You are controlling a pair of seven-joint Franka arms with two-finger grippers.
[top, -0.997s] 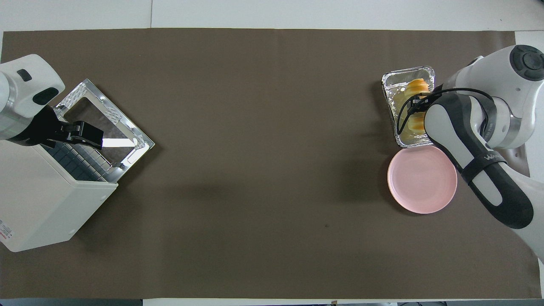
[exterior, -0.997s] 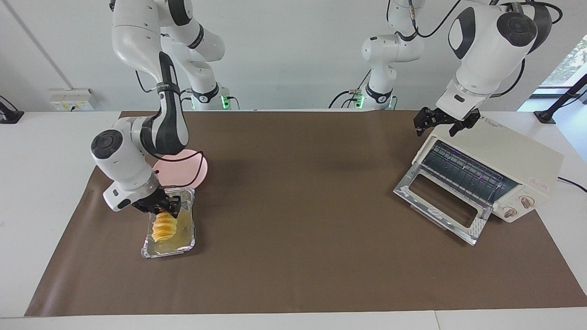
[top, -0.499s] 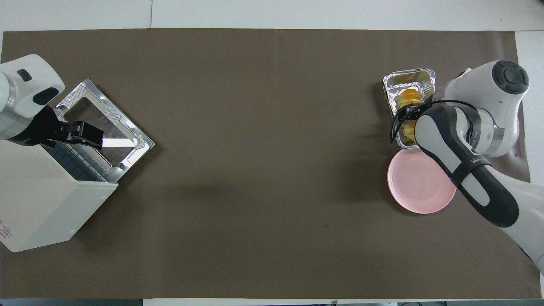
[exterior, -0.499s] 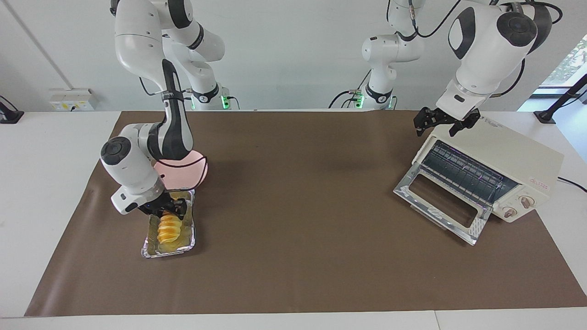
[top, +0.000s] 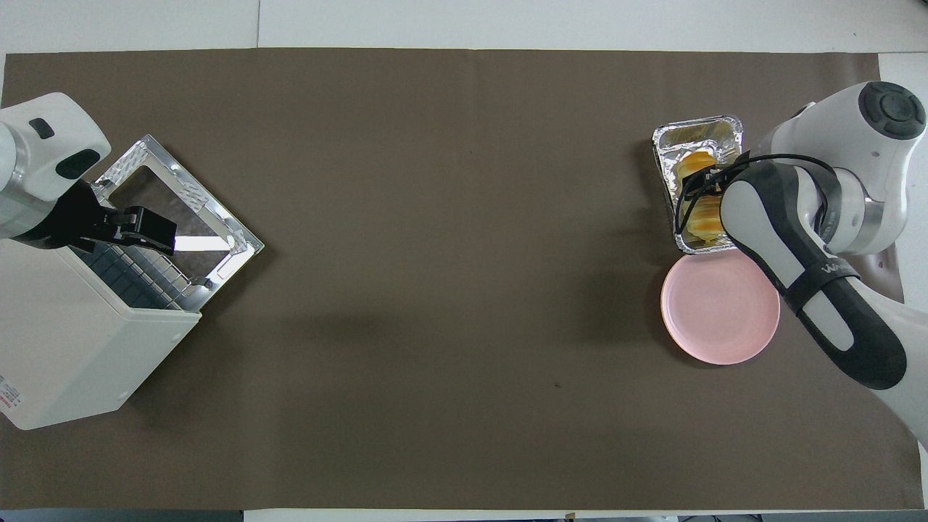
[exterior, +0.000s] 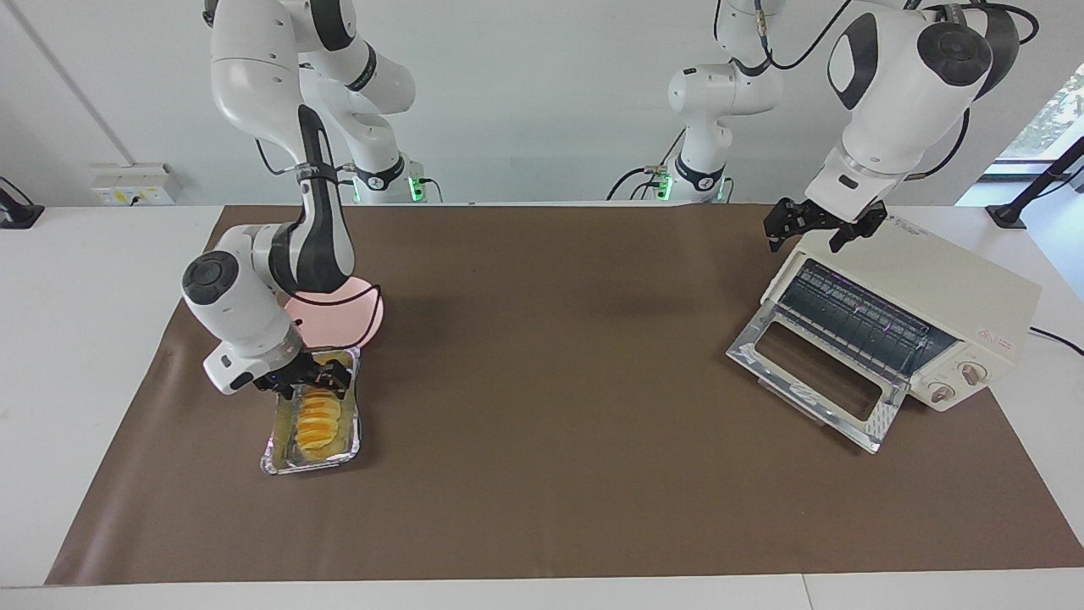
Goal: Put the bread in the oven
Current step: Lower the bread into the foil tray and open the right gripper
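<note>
Directly below right tool (exterior: 312, 379), bread (exterior: 315, 418), in foil tray (exterior: 279, 457)

white arms, black joints, cables

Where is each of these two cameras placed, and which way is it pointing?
Facing view: high across the table, looking at the robots; both arms show in part, the left tool over the oven, the right tool over the bread.
Overhead view: above the robots' end, looking steeply down; only forearms and tools show.
Shared: oven, bread in its foil tray, pink plate, brown mat, turned half around.
</note>
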